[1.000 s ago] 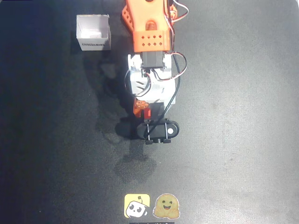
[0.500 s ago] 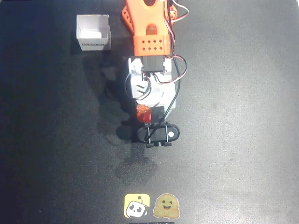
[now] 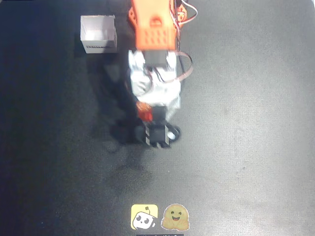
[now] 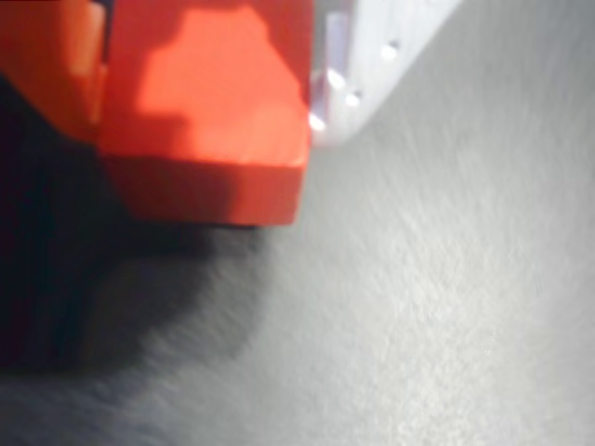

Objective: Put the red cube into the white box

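The red cube [image 4: 209,121] sits large and close in the wrist view, pressed against a white finger [image 4: 372,65] on its right side, with the dark mat [image 4: 437,307] blurred beneath it and a shadow under its lower edge. From that I judge the cube is clamped in the gripper [image 3: 147,112] and off the mat, though the second finger is not clear to me. In the overhead view a small red patch, the cube [image 3: 145,114], shows just at the lower end of the white wrist, above the black camera mount [image 3: 158,134].

The white box [image 3: 98,33] stands at the upper left of the overhead view, well apart from the cube, open side up and with nothing red in it. So the pick-up looks done, and the carry and the drop are left: the arm [image 3: 153,29] needs to swing the cube up and to the left in that view, over the box, then let go.

Two stickers [image 3: 161,217] lie at the mat's lower edge.
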